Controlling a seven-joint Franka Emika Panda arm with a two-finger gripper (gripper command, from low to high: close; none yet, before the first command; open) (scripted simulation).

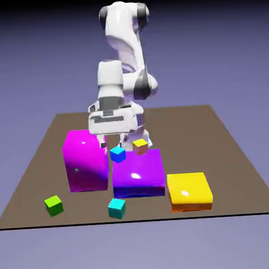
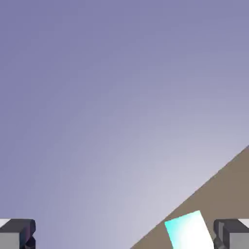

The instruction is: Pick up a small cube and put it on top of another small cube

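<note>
Teal cube (image 1: 116,208) in both views, green cube (image 1: 53,205) exterior-only.

Plain blue-violet backdrop (image 1: 221,53) across the frame, dark along the top edge, paler toward the bottom. Brown table (image 1: 234,170) filling the middle band, widening toward a dark front edge. Soft, even light, glossy highlights.

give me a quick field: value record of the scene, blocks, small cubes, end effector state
end effector: open, nothing between the fingertips, held above the table behind the blocks
green cube: on the table, near the front, at the exterior view's left, untouched
teal cube: on the table, in front of the purple block
blue cube: on the purple block
orange cube: on the purple block
magenta block: tallest
purple block: middle
yellow block: exterior view's right
stacking: not yet done
</note>
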